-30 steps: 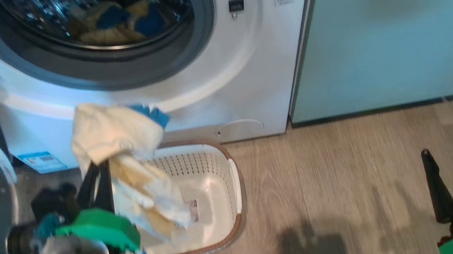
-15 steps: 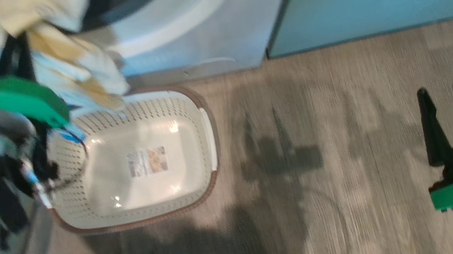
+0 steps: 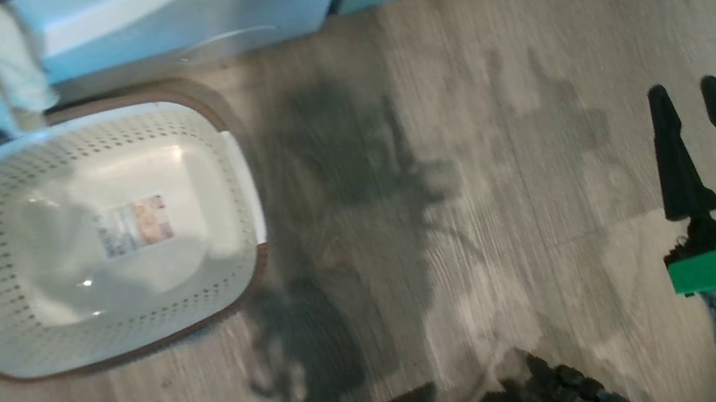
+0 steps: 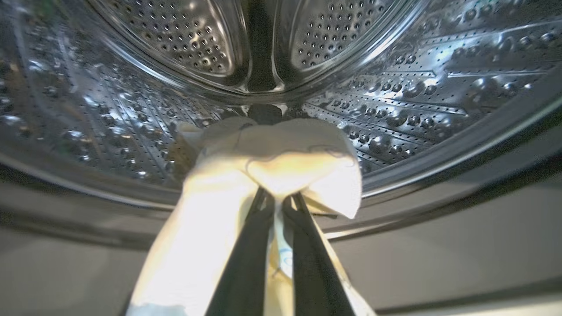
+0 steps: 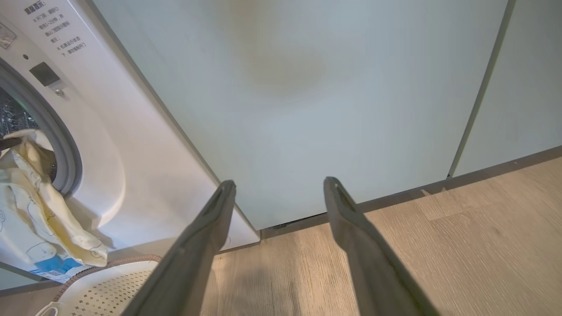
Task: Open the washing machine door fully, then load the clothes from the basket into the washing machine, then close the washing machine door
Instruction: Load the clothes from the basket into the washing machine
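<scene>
- At the left of the head view, the basket [image 3: 97, 121] stands on the wood floor [image 3: 505, 169], just in front of the washing machine [image 3: 167, 14]. Its printed label shows on the bottom.
- Head view, upper left corner: the clothes [image 3: 10, 77] hang above the basket's far rim, against the machine's front.
- Head view, lower right: the right gripper [image 3: 683, 90] hovers over the floor, well apart from the basket. Its 2 fingers are spread and grasp nothing.
- Left wrist view: the left gripper [image 4: 278, 199] is clenched on the clothes, a pale yellow bundle draped over both fingers. The bundle sits at the mouth of the steel drum [image 4: 395, 87], above the grey gasket [image 4: 439, 228].
- Right wrist view: the right gripper's 2 fingers stand wide apart, released, and point at a pale green cabinet door [image 5: 307, 87] beside the machine.
- Right wrist view, left edge: the clothes hang out of the drum opening, over the gasket and down the white front. Their lower end is just above the basket's brown rim.
</scene>
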{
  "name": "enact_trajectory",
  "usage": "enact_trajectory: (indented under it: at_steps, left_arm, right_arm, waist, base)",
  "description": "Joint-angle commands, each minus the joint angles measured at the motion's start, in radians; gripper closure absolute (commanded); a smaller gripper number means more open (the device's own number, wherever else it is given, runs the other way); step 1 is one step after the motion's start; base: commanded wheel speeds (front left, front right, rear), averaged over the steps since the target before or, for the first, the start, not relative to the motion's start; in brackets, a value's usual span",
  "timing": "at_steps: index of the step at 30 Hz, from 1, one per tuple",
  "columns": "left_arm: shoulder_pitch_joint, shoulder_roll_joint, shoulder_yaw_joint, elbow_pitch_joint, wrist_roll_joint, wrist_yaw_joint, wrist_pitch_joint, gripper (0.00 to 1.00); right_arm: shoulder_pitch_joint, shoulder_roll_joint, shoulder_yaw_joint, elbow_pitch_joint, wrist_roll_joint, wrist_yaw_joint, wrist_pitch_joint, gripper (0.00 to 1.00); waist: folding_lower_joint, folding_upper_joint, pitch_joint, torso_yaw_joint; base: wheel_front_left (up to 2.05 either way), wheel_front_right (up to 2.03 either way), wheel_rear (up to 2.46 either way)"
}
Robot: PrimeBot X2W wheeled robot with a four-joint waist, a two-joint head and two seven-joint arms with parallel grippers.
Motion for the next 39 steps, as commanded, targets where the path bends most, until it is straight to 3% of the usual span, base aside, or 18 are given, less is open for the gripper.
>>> enact_trajectory:
  at_steps: [1,7,16,34,36,39]
  left_arm:
    - [-0.072,0.075,0.038,-0.021,-0.002,-0.007,0.039,1.00]
    - [-0.214,0.142,0.043,0.001,-0.019,-0.032,0.190,1.00]
    - [-0.371,0.218,0.016,0.022,0.052,-0.063,0.208,1.00]
    - [-0.673,0.245,-0.073,0.113,0.329,-0.077,-0.303,1.00]
    - [-0.680,0.234,-0.079,0.153,0.319,-0.091,-0.304,1.00]
    - [-0.665,0.200,-0.065,0.225,0.253,-0.108,-0.217,1.00]
  right_arm:
    - [-0.011,-0.015,0.028,-0.037,0.016,0.001,-0.009,0.00]
    - [-0.029,-0.015,0.062,-0.042,0.066,0.001,-0.009,0.00]
    - [-0.036,-0.015,0.097,-0.050,0.101,0.001,-0.009,0.00]
    - [-0.070,-0.015,0.147,-0.040,0.128,0.001,-0.009,0.00]
    - [-0.070,-0.015,0.143,-0.040,0.128,0.001,-0.009,0.00]
    - [-0.070,-0.015,0.139,-0.039,0.124,0.001,-0.009,0.00]
  waist:
    - [-0.0001,0.0000,0.047,-0.046]
    - [-0.0001,0.0000,0.109,-0.109]
    - [-0.0001,0.0000,0.172,-0.172]
    - [-0.0001,0.0000,0.244,-0.212]
    - [-0.0001,0.0000,0.247,-0.207]
    - [-0.0001,0.0000,0.250,-0.195]
  base:
    - [0.00,0.00,0.00]
    - [0.00,0.00,0.00]
    - [0.00,0.00,0.00]
    - [0.00,0.00,0.00]
    - [0.00,0.00,0.00]
    - [0.00,0.00,0.00]
